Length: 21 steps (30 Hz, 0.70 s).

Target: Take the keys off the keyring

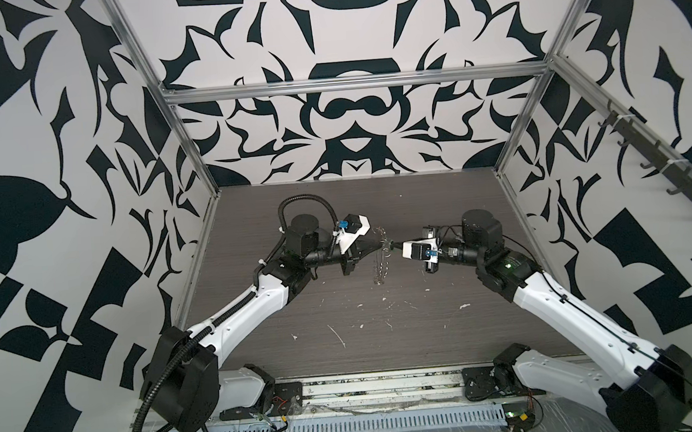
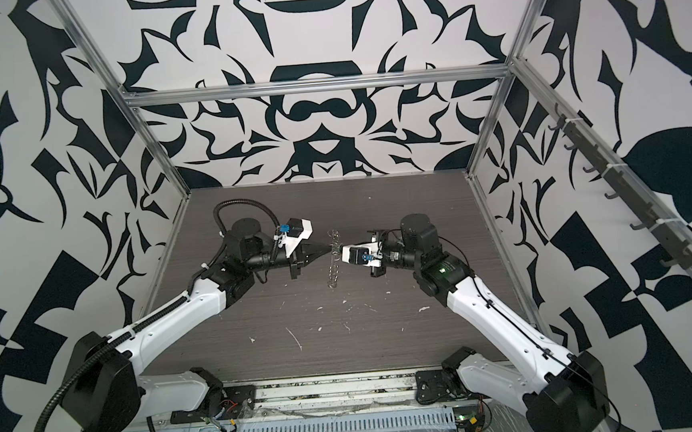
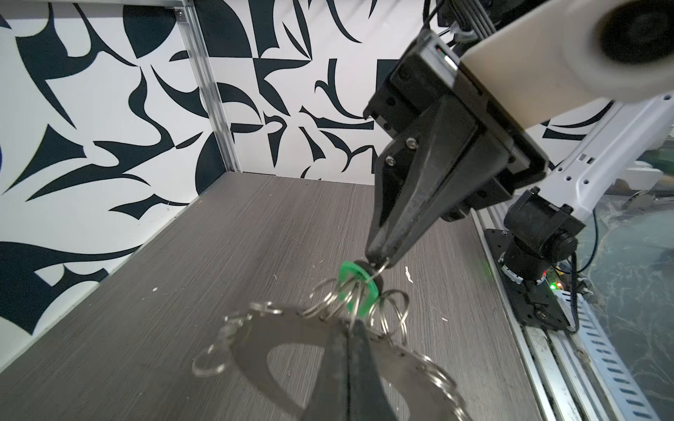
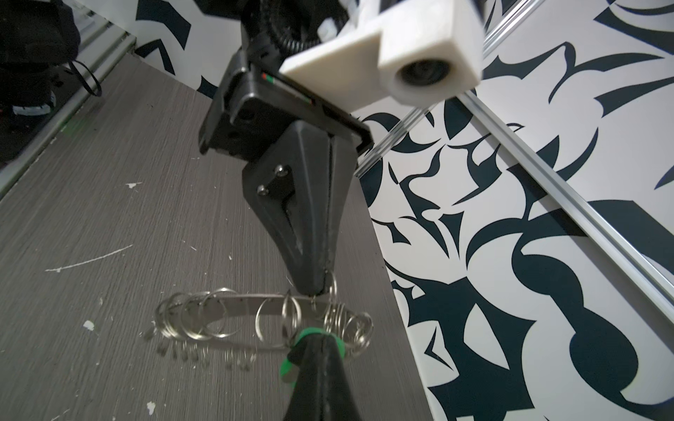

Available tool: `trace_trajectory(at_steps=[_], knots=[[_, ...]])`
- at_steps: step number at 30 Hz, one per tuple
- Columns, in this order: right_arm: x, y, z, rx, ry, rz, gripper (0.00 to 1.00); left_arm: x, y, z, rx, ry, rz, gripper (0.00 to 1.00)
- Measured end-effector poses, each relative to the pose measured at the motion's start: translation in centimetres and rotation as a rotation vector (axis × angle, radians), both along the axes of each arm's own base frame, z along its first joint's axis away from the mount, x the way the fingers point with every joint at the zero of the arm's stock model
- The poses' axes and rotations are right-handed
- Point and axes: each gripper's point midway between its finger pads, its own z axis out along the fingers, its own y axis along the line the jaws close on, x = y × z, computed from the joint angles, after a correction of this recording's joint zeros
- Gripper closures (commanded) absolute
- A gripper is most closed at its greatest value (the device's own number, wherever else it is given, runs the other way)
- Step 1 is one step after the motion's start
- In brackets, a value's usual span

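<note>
Left tool (image 4: 322,284) clamped on keyring (image 4: 248,304), right tool (image 3: 379,258) pinching green key (image 3: 344,272)

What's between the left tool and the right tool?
The keyring, edge-on in both top views; left tool pinching its rim, right tool on the keys.

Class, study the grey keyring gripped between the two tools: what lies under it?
Grey wood-grain table, flecked white, shows under the keyring and through its central hole. The patches behind the disc's metal, its wire loops and the right tool are covered.
</note>
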Motion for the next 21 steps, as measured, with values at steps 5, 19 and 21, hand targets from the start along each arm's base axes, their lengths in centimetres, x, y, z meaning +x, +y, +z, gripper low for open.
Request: trace_trajectory(at_steps=[5,19,21], knots=[[-0.2,-0.6,-1.3,-0.010,0.022,-0.036,0.89,-0.4,-0.3,-0.8,0.087,-0.018,-0.006,1.00],[-1.0,-0.9,-1.1,0.029,0.091,-0.053,0.77,-0.3,0.6,-0.3,0.160,-0.121,0.047,1.00],[-1.1,-0.9,-1.1,0.035,0.102,-0.050,0.77,-0.3,0.7,-0.2,0.161,-0.132,0.045,1.00]])
